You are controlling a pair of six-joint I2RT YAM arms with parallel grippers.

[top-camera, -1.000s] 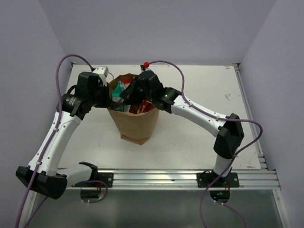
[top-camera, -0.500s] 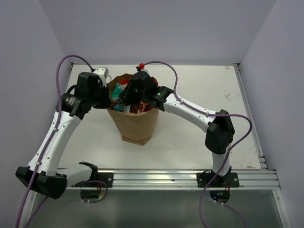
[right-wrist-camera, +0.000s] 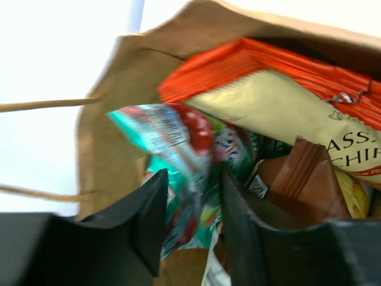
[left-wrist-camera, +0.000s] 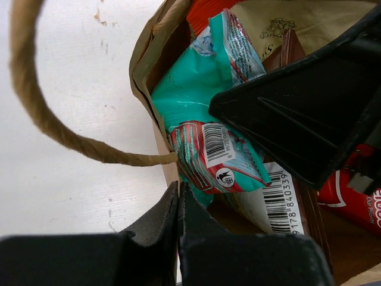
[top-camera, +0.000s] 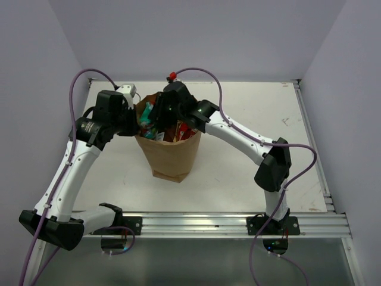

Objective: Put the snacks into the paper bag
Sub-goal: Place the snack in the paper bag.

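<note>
left tool [left-wrist-camera: 178, 208] pinches the paper bag [left-wrist-camera: 146, 71] rim open; right tool [right-wrist-camera: 191, 199] has its jaws parted around the green candy packet [right-wrist-camera: 172, 134]: best to lift straight out, snagging nothing.

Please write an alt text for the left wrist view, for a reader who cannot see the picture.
The left gripper, shut, pinches the rim of the open paper bag. Inside lie a teal snack packet, a brown and white packet with a barcode and a red packet; a black finger of the other gripper reaches in from the right.
</note>
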